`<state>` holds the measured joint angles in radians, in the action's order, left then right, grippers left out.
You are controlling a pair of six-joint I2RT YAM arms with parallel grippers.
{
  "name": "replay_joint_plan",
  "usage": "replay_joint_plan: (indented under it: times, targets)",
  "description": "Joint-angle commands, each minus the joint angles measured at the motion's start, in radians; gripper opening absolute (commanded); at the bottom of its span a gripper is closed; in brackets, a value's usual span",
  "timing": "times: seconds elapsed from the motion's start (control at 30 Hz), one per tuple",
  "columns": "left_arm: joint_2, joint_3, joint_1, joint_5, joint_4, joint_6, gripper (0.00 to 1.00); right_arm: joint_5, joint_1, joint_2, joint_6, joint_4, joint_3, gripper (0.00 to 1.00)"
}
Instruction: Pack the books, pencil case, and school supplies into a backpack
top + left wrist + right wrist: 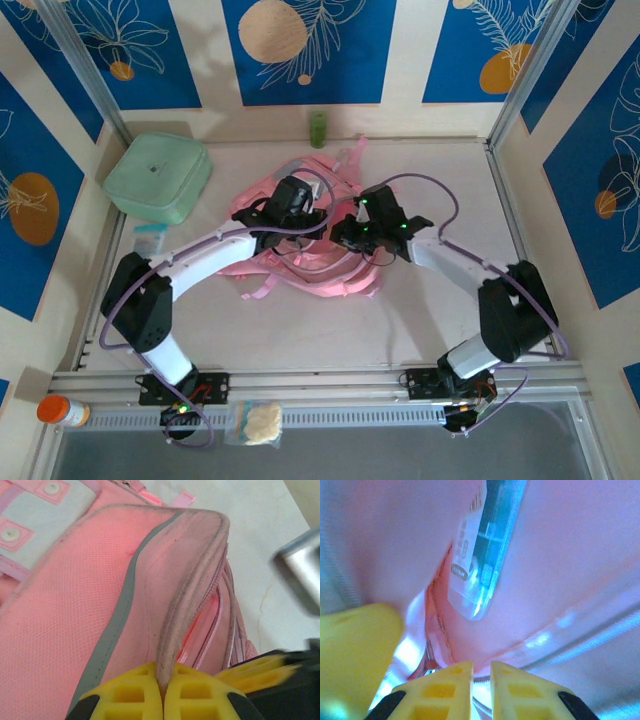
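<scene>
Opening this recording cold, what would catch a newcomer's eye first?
The pink backpack crumpled mid-table, with both arms bent in over it. Up close, the left fingers are shut on a fold of its pink edge beside a zipper, while ahead of the right fingers a clear, blue-tinted packet lies against pink fabric. The mint-green box sits back left.

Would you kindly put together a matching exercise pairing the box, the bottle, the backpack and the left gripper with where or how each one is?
Things:
1. mint-green lidded box
2. small green bottle
3. pink backpack
4. left gripper

Places or states:
A. clamped shut on a pink fabric edge
B. middle of the table
C. far edge, by the back wall
D. far-left corner

Pairs: 1-D, 2-C, 3-B, 4-A.
</scene>
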<state>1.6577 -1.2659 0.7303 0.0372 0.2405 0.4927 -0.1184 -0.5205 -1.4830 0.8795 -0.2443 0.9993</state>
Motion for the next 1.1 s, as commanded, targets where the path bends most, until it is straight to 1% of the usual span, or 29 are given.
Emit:
replay_joint_plan:
  times: [0.0, 0.07, 0.13, 0.17, 0.27, 0.33, 0.4, 0.47, 0.57, 0.67, 0.73, 0.8, 0.87, 0.97, 1.07]
  targets:
    - [0.023, 0.002, 0.008, 0.124, -0.061, 0.014, 0.06, 0.094, 0.028, 0.08, -0.094, -0.196, 0.004, 0.17]
    - [0.017, 0.007, 0.008, 0.159, -0.044, 0.015, 0.2, 0.149, 0.037, 0.111, -0.116, -0.282, 0.016, 0.17]
    - [-0.009, 0.017, 0.008, 0.2, -0.036, 0.012, 0.33, 0.181, 0.034, 0.135, -0.141, -0.332, 0.026, 0.18]
    - [-0.034, 0.031, 0.008, 0.215, -0.038, 0.012, 0.37, 0.196, 0.028, 0.145, -0.154, -0.353, 0.032, 0.19]
    - [-0.128, 0.11, -0.009, 0.209, -0.069, 0.037, 0.42, 0.26, -0.027, 0.152, -0.171, -0.417, 0.063, 0.23]
    - [-0.187, 0.175, -0.045, 0.205, -0.096, 0.065, 0.43, 0.306, -0.08, 0.126, -0.156, -0.464, 0.096, 0.25]
    - [-0.227, 0.232, -0.093, 0.191, -0.1, 0.088, 0.44, 0.364, -0.156, 0.087, -0.128, -0.501, 0.128, 0.27]
    - [-0.248, 0.278, -0.156, 0.208, -0.098, 0.116, 0.44, 0.422, -0.242, 0.036, -0.095, -0.529, 0.172, 0.31]
    - [-0.257, 0.346, -0.227, 0.243, -0.159, 0.14, 0.44, 0.542, -0.372, -0.046, -0.032, -0.579, 0.261, 0.38]
    - [-0.218, 0.361, -0.28, 0.283, -0.188, 0.154, 0.44, 0.561, -0.443, -0.136, 0.065, -0.576, 0.332, 0.44]
    - [-0.195, 0.375, -0.308, 0.288, -0.219, 0.187, 0.41, 0.592, -0.482, -0.188, 0.11, -0.556, 0.368, 0.47]
    - [-0.184, 0.415, -0.334, 0.308, -0.303, 0.242, 0.4, 0.628, -0.508, -0.237, 0.154, -0.545, 0.4, 0.5]
    - [-0.175, 0.448, -0.343, 0.312, -0.378, 0.272, 0.39, 0.621, -0.506, -0.286, 0.199, -0.53, 0.428, 0.5]
    - [-0.152, 0.449, -0.343, 0.302, -0.38, 0.284, 0.38, 0.612, -0.491, -0.346, 0.26, -0.521, 0.467, 0.5]
    - [-0.144, 0.486, -0.344, 0.288, -0.434, 0.315, 0.38, 0.649, -0.502, -0.392, 0.286, -0.491, 0.491, 0.49]
